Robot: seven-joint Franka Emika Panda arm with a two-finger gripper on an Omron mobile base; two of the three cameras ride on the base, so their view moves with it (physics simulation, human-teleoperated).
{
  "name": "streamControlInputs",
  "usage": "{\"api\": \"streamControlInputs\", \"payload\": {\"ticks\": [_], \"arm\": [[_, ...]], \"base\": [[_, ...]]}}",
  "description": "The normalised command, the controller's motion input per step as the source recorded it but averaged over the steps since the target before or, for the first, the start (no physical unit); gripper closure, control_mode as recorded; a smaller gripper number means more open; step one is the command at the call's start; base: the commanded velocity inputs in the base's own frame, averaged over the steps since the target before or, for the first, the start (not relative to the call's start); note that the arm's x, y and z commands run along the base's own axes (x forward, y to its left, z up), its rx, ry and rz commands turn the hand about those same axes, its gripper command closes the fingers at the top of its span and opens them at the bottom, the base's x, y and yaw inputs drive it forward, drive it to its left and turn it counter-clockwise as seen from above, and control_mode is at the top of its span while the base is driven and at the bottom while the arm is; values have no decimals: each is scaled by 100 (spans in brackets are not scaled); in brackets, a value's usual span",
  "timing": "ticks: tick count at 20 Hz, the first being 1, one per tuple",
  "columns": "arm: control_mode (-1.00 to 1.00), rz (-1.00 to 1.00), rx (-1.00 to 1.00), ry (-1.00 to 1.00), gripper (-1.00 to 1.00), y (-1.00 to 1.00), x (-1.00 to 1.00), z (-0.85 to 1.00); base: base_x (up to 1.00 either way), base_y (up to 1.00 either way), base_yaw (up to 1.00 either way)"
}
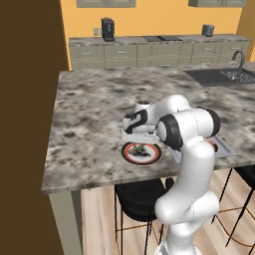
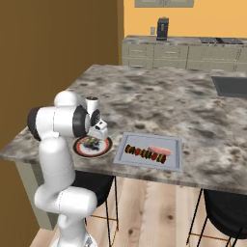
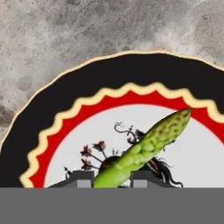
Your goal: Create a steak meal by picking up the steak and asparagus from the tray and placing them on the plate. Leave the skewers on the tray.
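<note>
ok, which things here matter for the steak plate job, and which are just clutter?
Job:
- asparagus, between the fingertips of the claw over the plate
- steak, on the tray
- skewers, stay on the tray

Lying about:
- coffee machine on the back counter
- sink
- stools under the island

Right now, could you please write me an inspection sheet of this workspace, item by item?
Surface: mottled grey stone island counter.
Plate: near the counter's front edge, beside the tray.
Asparagus: between the fingertips, directly above the plate's patterned centre.
Tray: holds the steak and the skewers.
Clutter: nothing seen on the island.
Gripper: shut on the asparagus, hanging over the plate.
Cables: nothing seen.
Surroundings: sink set in the counter, stools below, cabinets and a coffee machine along the orange back wall.
</note>
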Motion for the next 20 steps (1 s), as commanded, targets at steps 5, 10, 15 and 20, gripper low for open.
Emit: {"api": "streamControlInputs", "payload": {"ticks": [5,10,15,20], "arm": [[-100,0,0,-5,-100,0,9,-3],[-100,0,0,-19,-100,0,-14,32],[-100,-5,0,-16,-100,-40,-44,49],[-100,-22,0,-7,-100,-93,-8,23]], "base": [[0,0,0],[0,0,0],[0,0,0],[0,0,0]]}}
